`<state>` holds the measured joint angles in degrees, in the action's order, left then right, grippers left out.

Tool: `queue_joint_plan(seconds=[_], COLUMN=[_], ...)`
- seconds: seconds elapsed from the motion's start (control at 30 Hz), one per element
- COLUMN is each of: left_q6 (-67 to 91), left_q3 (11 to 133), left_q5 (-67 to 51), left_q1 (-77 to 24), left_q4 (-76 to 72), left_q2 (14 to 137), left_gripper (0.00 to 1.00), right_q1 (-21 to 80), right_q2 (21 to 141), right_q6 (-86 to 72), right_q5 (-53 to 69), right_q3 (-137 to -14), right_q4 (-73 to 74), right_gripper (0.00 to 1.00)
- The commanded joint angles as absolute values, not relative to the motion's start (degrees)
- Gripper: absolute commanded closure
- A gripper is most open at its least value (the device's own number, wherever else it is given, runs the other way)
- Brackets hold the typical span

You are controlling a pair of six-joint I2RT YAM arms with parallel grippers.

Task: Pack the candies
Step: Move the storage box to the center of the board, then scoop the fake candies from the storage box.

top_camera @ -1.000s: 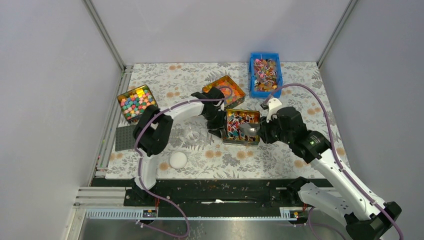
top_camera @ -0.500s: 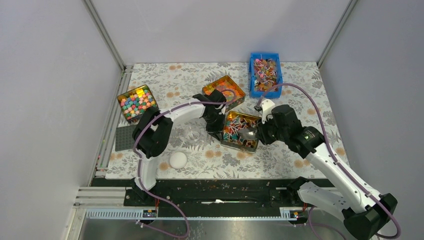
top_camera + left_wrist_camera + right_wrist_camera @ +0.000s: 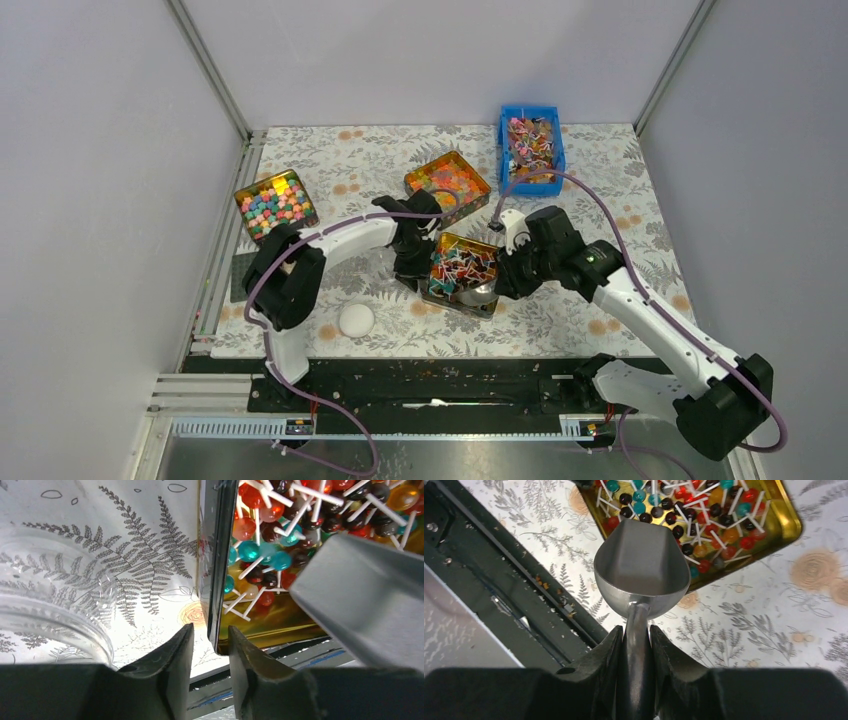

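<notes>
The candies (image 3: 462,262) are small red, blue, orange and dark balls on thin white sticks, heaped in a gold tin (image 3: 432,290) at the table's middle. More of them fill a blue bin (image 3: 527,186) at the back. My left gripper (image 3: 412,262) stands at the tin's left side. In the left wrist view its jaws (image 3: 211,630) straddle the tin's wall (image 3: 217,555), open, with a gap on the left. My right gripper (image 3: 638,630) is shut on the handle of an empty metal scoop (image 3: 641,565), whose mouth lies at the tin's near rim (image 3: 791,527) beside the candies (image 3: 704,510).
A tin of orange-yellow pieces (image 3: 448,182) sits behind the left gripper. A tin of star-shaped sweets (image 3: 274,205) is at the far left. A clear plastic jar (image 3: 50,605) stands left of the gold tin. A white lid (image 3: 356,320), a dark grey plate (image 3: 240,275) and the black rail (image 3: 430,375) lie nearer.
The gold tin has slid left and toward the near edge and turned a little. Both grippers moved with it. The scoop has come from inside the tin to its near rim.
</notes>
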<state>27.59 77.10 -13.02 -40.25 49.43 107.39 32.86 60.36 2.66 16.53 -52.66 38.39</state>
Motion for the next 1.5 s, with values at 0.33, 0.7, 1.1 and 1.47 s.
queue_joint_plan(seconds=[0.33, 0.7, 1.1, 1.47], left_q6=[28.94, 28.56, 27.69, 28.39], left_q3=[77.52, 77.30, 77.47, 78.68], left_q5=[-14.74, -15.03, -15.99, -17.64], left_q1=[-40.30, -40.12, -40.09, -40.08], left_q4=[47.49, 46.98, 47.04, 47.08], left_q2=[102.03, 105.64, 106.85, 106.95], left_gripper=[0.60, 0.69, 0.96, 1.00], right_q1=[34.20, 36.87, 38.79, 39.00], right_q2=[58.81, 62.72, 68.70, 71.74], right_q6=[2.59, 0.37, -3.32, -8.89], right_q5=[13.72, 10.20, 8.09, 6.00], right_q3=[-50.92, -50.88, -50.56, -49.40], right_q4=[36.47, 37.49, 36.17, 34.10], right_gripper=[1.00, 1.00, 1.00, 1.00])
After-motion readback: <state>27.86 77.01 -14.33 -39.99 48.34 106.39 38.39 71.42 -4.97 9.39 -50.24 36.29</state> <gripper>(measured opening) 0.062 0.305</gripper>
